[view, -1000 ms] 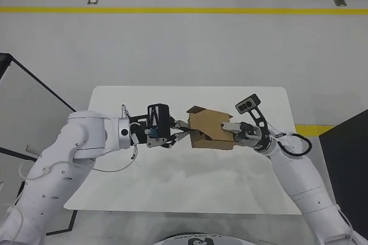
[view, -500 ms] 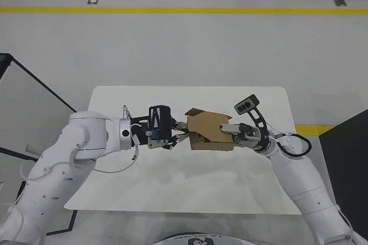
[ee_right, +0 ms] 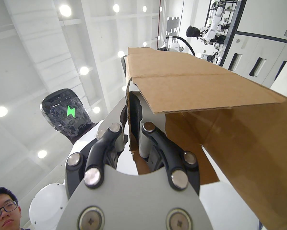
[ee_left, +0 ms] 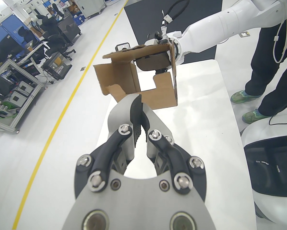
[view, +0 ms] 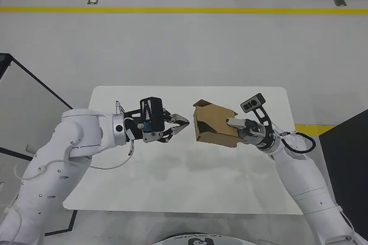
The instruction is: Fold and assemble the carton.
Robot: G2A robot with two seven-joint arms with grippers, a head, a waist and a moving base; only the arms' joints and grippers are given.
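The brown corrugated carton (view: 213, 124) is half-formed, with its walls squared up, its flaps loose and one end gaping. It hangs tilted over the right half of the white tabletop (view: 190, 177), one thin panel clenched in the right claw (view: 232, 124). The left claw (view: 185, 120) sits just apart from it, pinched together on nothing. The left wrist view looks into the carton's hollow inside and notched flap. The right wrist view shows the raw fluted edge between the fingers (ee_right: 135, 116).
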